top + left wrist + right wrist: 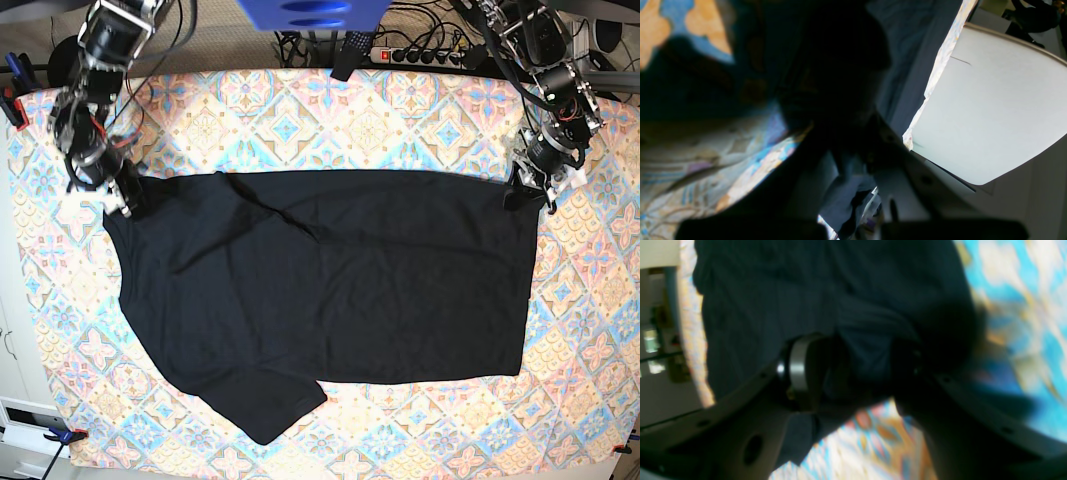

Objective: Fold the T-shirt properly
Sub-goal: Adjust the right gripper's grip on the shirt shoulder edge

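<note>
The black T-shirt lies spread flat on the patterned tablecloth, one sleeve pointing toward the near edge. My left gripper sits at the shirt's far right corner, shut on a bunch of its cloth. At the far left corner, my right gripper rests on the shirt. In the right wrist view its jaws stand wide apart, with a raised fold of the dark cloth between the fingers.
The patterned tablecloth covers the whole table. A power strip with cables lies along the back edge, and a blue object hangs over it. Clamps hold the cloth at the left edge. A white surface shows beyond the table.
</note>
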Robot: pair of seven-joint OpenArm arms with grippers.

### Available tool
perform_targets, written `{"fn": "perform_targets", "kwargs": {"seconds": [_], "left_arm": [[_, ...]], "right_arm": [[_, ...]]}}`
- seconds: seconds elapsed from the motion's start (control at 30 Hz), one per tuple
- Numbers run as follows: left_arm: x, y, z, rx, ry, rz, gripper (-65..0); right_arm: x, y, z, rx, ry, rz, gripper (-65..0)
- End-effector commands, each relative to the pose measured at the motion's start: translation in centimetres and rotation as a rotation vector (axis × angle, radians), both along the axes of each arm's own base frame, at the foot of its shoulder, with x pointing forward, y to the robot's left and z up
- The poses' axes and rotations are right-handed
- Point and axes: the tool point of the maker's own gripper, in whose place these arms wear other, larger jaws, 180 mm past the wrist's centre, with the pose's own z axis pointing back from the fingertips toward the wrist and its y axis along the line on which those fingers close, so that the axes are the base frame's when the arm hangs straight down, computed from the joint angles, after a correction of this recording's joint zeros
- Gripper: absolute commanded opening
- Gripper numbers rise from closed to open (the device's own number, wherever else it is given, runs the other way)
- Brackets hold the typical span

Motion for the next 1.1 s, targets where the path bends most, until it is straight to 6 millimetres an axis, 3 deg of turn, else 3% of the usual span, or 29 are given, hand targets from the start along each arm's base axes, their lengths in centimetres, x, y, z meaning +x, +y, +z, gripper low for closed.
{"fn": "perform_targets", "kwargs": {"seconds": [0.0, 0.13, 0.23, 0.37, 0.53, 0.67, 0.87, 1.07], "left_arm": [[-0.4, 0.3, 0.0, 0.007, 0.011, -0.007, -65.0], [-1.1, 0.3, -0.4, 0.006, 0.025, -0.005, -65.0], [-1.2, 0.3, -0.5, 0.006, 0.028, -0.005, -65.0], [-1.2, 0.3, -0.5, 0.006, 0.028, -0.005, -65.0], [-1.2, 0.3, -0.5, 0.006, 0.028, -0.005, -65.0], [-1.2, 0.3, -0.5, 0.006, 0.028, -0.005, -65.0], [-1.2, 0.3, -0.5, 0.006, 0.028, -0.005, -65.0], [-1.3, 0.3, -0.5, 0.006, 0.029, -0.005, -65.0]], "right_arm": [[-1.0, 0.2, -0.8, -0.004, 0.048, 0.014, -32.1], [-1.1, 0.0, 0.2, -0.022, 0.044, 0.039, -32.1], [-3.4, -1.2, 1.0, -0.058, 0.056, 0.037, -32.1], [-4.5, -2.0, 2.8, -0.122, 0.034, 0.05, -32.1], [-5.2, -2.0, 2.0, -0.114, 0.057, 0.046, -32.1], [-6.3, -1.6, 0.0, -0.071, 0.111, 0.03, -32.0], [-2.9, -1.1, 0.2, -0.028, 0.066, 0.017, -32.1], [-2.4, -0.9, 0.3, -0.026, 0.059, 0.019, -32.4]]}}
